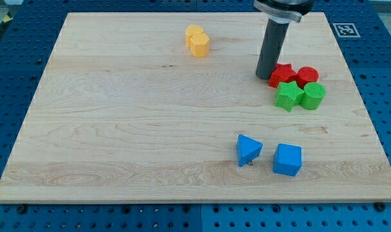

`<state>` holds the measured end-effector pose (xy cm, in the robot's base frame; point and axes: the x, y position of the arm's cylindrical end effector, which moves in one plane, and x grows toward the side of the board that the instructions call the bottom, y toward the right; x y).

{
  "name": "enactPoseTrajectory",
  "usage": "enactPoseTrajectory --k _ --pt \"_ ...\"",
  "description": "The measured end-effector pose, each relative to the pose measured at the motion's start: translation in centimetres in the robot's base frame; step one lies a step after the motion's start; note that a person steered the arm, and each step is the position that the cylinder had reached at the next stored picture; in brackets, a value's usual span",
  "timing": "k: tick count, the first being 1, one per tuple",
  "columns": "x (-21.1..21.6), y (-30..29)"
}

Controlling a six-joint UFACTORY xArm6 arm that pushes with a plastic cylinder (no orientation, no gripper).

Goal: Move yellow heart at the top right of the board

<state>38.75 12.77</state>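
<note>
Jaws are absent on this arm: it ends in a plain dark rod that neither opens nor closes and has hold of nothing. My tip (265, 75) rests on the board (118, 116) in the upper right of the frame, at the left edge of a tight cluster of four blocks; it appears to touch, or stand just beside, the red star-like block (282, 75). Immediately right of that lies the red cylinder (308, 76), and below the two reds sit the green star-shaped block (288, 95) and the green cylinder (313, 95), all four packed together. Further out, in the lower right of the frame, the blue triangular block (248, 149) and the blue cube (288, 159) lie near one another but apart.

The yellow heart (197, 40) stands against a yellow hexagonal block at the upper centre of the frame, close to the board's top edge, well apart from my tip and to its upper left. The stretch of top edge running from the heart to the upper right corner holds no blocks.

Progress, judged from this arrangement: the heart is not yet at the top right, and the tip is not in contact with it. Remaining steps would be to bring the tip round to the heart's left side and push it rightward along the top edge, keeping above the red pair.
</note>
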Motion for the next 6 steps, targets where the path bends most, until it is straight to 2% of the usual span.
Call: enactPoseTrajectory --k 4,6 --pt "-3.1 0.0" --pt "-7.3 -0.7"
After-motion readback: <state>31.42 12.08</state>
